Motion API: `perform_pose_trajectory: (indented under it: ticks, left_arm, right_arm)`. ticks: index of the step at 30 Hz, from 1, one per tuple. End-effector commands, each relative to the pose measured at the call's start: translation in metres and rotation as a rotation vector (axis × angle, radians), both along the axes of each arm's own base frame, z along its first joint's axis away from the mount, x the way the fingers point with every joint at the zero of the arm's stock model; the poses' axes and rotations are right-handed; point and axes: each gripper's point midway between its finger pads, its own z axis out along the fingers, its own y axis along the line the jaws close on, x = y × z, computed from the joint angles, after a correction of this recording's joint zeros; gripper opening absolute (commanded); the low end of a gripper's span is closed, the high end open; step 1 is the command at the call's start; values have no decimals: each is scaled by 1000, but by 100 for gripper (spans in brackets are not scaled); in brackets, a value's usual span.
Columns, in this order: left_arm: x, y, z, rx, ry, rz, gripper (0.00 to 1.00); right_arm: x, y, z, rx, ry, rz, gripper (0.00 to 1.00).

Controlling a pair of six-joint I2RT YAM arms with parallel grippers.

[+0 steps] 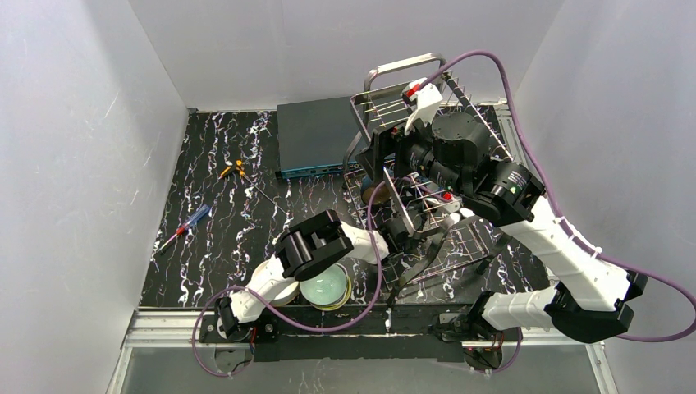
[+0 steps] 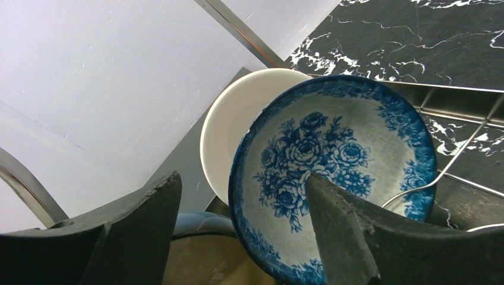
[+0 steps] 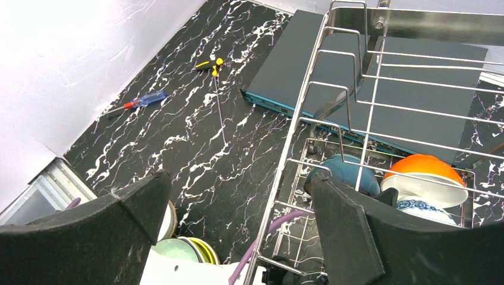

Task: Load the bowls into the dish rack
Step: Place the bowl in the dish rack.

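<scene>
The steel wire dish rack (image 1: 460,246) stands right of centre. In the left wrist view a blue-patterned bowl (image 2: 333,148) stands on edge in the rack (image 2: 451,166), leaning on a white bowl (image 2: 238,119). My left gripper (image 2: 242,177) is open, with the patterned bowl's rim between its fingers and a gap on the left side. My right gripper (image 3: 241,177) is open and empty above the rack's left wall (image 3: 333,65). It looks down on a teal bowl (image 3: 345,172), an orange-and-white bowl (image 3: 425,172) and the patterned bowl (image 3: 425,208). A pale green bowl (image 1: 325,287) sits on a lime-yellow one (image 3: 205,249) at the table's front.
A flat dark-teal box (image 1: 316,135) lies behind the rack's left end. A blue-and-red screwdriver (image 1: 185,226) and a yellow-handled tool (image 1: 234,170) lie at the left. Another pale bowl (image 1: 283,294) sits under the left arm. A purple cable (image 3: 291,222) runs by the rack wall.
</scene>
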Motion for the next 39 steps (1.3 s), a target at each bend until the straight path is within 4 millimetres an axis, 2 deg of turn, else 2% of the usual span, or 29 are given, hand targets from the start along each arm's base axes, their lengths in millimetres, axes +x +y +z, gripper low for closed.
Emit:
perform_pose_trajectory:
  ticks: [1,8,17,21,30,39]
  left_arm:
    - [-6,4,41,-97,-35,-1,77]
    - [-12,11,60,-128,-44,-12,84]
    - [-22,21,79,-162,-52,-28,85]
    - [-25,32,87,-180,-60,-12,88]
    - [-37,62,81,-197,-45,23,88]
    - [-57,80,74,-184,-25,19,89]
  right_arm:
    - [-3,-4,9,30,-23,-1,95]
    - [-4,-2,9,39,-20,8,95]
    - [-6,1,8,49,-12,19,95]
    - [-6,2,9,52,-9,25,95]
    - [-7,3,12,55,-10,31,96]
    - [-6,2,13,50,-14,27,97]
